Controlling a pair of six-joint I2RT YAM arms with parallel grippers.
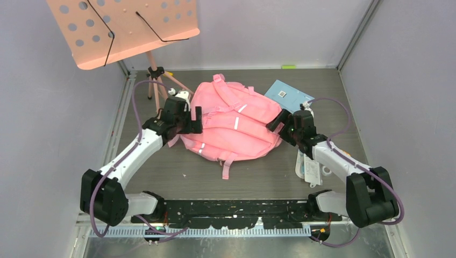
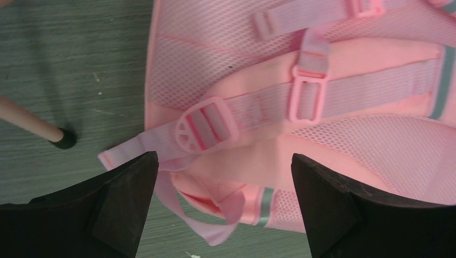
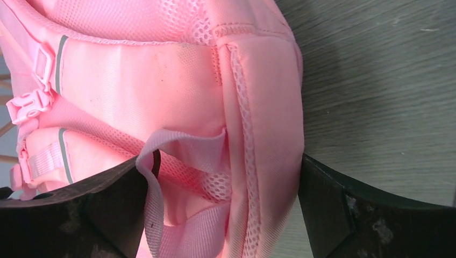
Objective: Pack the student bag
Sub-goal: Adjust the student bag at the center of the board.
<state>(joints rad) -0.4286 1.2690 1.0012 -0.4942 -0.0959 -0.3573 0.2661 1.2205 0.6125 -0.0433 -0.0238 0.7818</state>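
Nearest us, a flat white packet (image 1: 312,167) lies on the table (image 1: 258,180) beside the right arm, not packed. Mid-table, the student bag (image 1: 231,126) lies strap-side up between both arms. The left gripper (image 1: 196,119) is at its left edge, jaws wide apart, holding nothing. The right gripper (image 1: 277,121) has open jaws straddling the bag's right side, not clamped. Beyond, a blue book (image 1: 285,92) is also outside. Far left, the music stand (image 1: 129,29). Packing looks barely started.

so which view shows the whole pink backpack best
Top external: the whole student bag lies on the table, straps up. Left wrist shows only a strap corner with buckles, right wrist only one mesh-edged side.
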